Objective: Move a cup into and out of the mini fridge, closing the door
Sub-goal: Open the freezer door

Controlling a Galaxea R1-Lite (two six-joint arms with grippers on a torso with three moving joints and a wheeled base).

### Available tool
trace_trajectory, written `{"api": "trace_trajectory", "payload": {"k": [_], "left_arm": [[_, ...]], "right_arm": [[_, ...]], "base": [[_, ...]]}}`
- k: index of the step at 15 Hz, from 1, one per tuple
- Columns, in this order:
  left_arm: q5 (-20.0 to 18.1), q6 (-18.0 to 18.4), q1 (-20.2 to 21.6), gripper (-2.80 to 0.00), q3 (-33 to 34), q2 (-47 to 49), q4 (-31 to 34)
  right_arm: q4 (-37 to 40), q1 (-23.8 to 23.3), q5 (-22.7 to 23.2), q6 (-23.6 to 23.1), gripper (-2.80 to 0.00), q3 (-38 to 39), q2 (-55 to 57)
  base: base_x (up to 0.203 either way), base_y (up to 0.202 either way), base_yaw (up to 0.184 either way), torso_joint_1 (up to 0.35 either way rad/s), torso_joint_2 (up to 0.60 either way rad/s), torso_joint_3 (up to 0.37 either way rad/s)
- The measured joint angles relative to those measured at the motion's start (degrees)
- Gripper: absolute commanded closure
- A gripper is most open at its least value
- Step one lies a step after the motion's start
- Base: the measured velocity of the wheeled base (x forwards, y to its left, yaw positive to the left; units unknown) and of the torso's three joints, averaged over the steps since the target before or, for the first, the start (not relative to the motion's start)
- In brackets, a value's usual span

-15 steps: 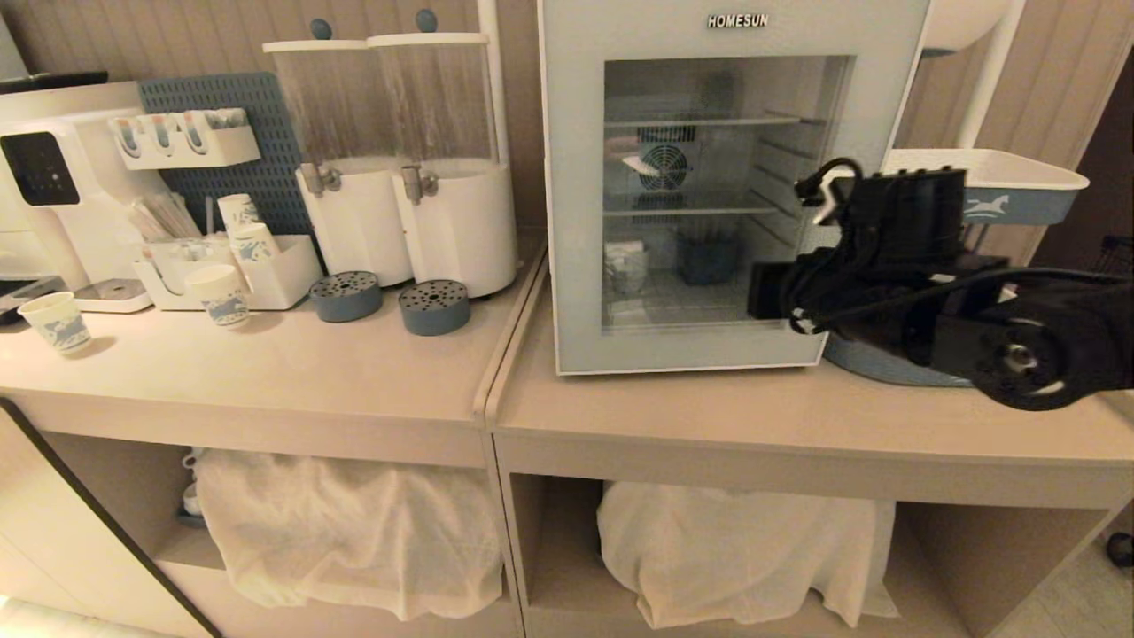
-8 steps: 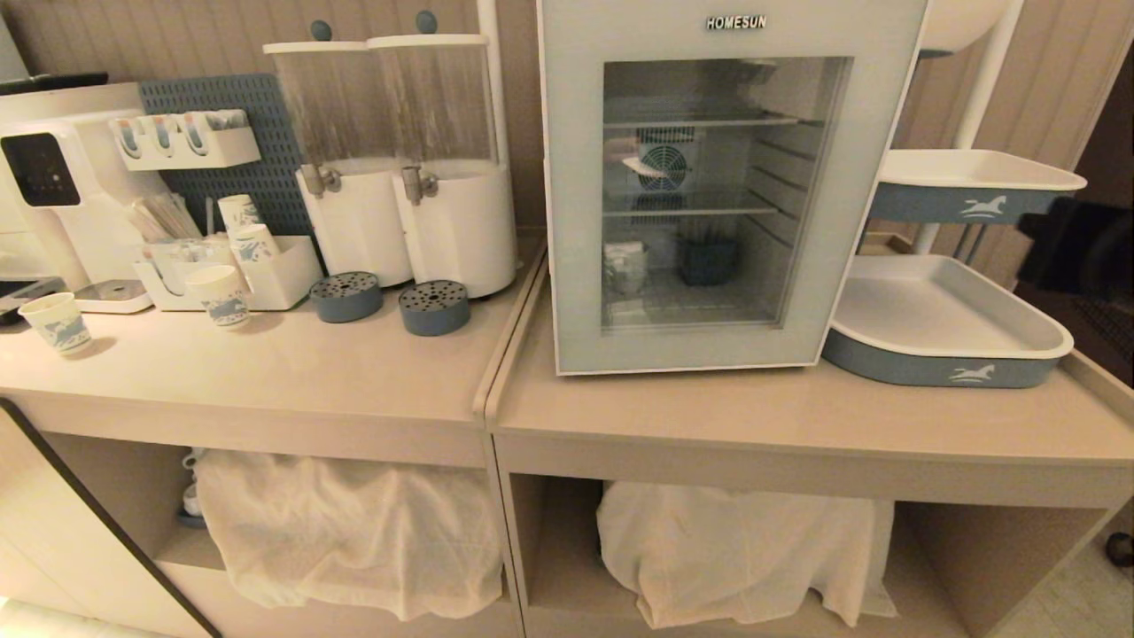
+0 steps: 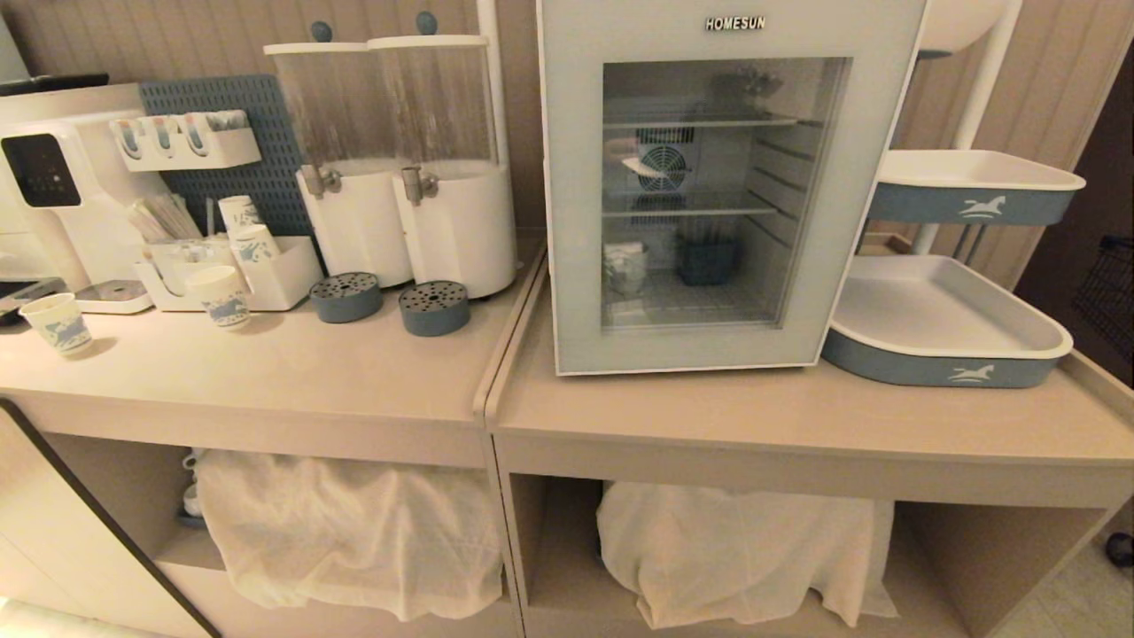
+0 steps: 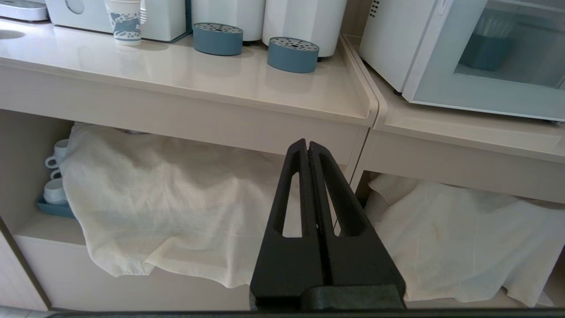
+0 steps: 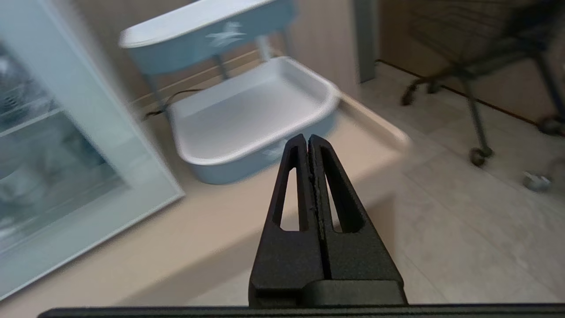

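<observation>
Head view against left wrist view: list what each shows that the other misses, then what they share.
Only the head view: the mini fridge whole, its door closed, wire shelves and fan grille behind the glass, two stacked trays beside it, the water machine, and no arm.

Only the left wrist view: the left claw, shut and empty, held low before the cabinet, and white mugs on the lower shelf beside the cloth.

Both: the counter, two round blue drip trays, a patterned paper cup, the cloths over the lower shelves.
</observation>
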Motion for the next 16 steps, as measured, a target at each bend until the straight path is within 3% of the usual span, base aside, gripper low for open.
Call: {"api": "trace_trajectory", "payload": {"k": [5,7,11,13,14,16], "left_arm": [[0.01,-0.03,0.0,0.0,0.0,0.0,0.01],[-0.02,0.0,0.0,0.0,0.0,0.0,0.01],[-0.02,-0.01,-0.02,0.0,0.0,0.0,0.01],[-0.02,0.0,-0.02,0.0,0.0,0.0,0.0],[-0.02,-0.02,-0.02,0.0,0.0,0.0,0.0],[-0.03,0.0,-0.03,0.0,0.0,0.0,0.0]], "right_arm": [[9.22,-4.22,0.7,0.66,0.0,9.17,-23.28],[8.79,-5.06,7.43,-2.31,0.0,15.31,-31.17],[-4.26,-5.58,22.38,-13.86,0.0,31.51,-37.44],[-3.47,-5.66,28.77,-13.35,0.0,33.93,-38.42],[-0.86,-5.67,32.75,-11.97,0.0,34.26,-38.7],[7.59,-5.66,35.86,-11.38,0.0,33.43,-38.95]], "base": [[0.0,0.0,0.0,0.0,0.0,0.0],[0.0,0.0,0.0,0.0,0.0,0.0],[0.0,0.0,0.0,0.0,0.0,0.0],[0.0,0.0,0.0,0.0,0.0,0.0],[0.0,0.0,0.0,0.0,0.0,0.0],[0.0,0.0,0.0,0.0,0.0,0.0]]}}
